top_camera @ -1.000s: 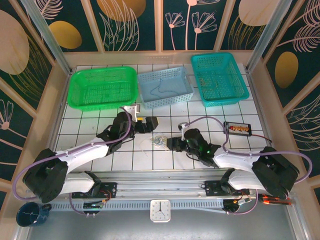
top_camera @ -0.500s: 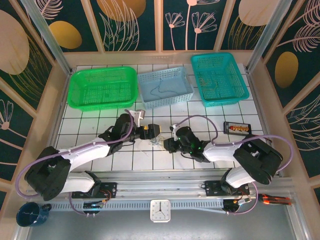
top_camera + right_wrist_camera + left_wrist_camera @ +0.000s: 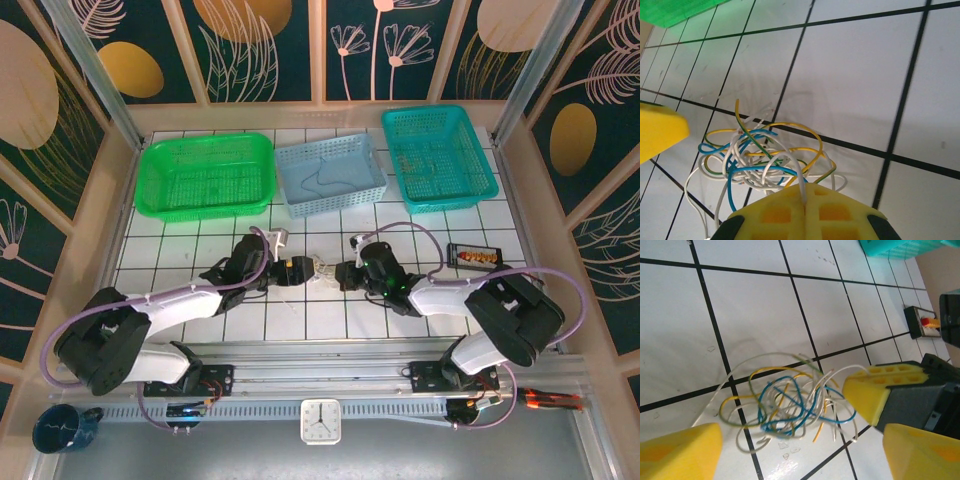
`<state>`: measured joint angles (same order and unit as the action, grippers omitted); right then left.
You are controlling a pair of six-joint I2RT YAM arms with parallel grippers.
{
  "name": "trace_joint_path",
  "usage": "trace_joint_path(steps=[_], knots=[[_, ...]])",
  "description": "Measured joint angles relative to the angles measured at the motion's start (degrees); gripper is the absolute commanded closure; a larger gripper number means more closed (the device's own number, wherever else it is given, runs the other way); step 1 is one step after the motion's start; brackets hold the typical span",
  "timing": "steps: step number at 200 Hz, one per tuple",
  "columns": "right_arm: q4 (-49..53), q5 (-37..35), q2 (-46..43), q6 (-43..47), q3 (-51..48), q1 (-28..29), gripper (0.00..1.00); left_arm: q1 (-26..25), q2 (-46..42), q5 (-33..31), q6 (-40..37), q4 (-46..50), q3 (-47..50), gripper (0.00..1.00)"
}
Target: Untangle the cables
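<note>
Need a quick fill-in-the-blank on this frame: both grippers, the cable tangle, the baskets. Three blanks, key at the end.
1. The right gripper is shut on a ____ wire from the cables.
2. The left gripper, holding nothing, is ____.
3. The middle basket, between the green basket and the teal basket, is light ____.
Missing words: white; open; blue.
</note>
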<state>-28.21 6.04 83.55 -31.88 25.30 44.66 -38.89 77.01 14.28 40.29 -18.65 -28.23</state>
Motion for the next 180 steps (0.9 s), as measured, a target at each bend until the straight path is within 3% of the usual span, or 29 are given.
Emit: trace_joint_path(steps=[37,126,160,180], knots=[[-0.37,0.79,-0.15,-0.5,-0.35,-0.44,1.0,0.0,2.4,0.28,-0.81,-1.73,0.0,0.4],[-1.62,2.03,-0.13,-1.51,-0.35,-0.44,1.0,-0.09,9.38,2.73,-2.84,-6.91,-2.69,0.5],[-1.62,2.05,-0.13,-1.51,-0.35,-0.44,1.0,-0.44,12.59,3.37,-3.17,-8.57,-3.5,0.65],[-1.62,2.03,-0.13,-1.53,-0.35,-0.44,1.0,-0.55,13.4,3.54,-3.17,-8.9,-3.5,0.82]])
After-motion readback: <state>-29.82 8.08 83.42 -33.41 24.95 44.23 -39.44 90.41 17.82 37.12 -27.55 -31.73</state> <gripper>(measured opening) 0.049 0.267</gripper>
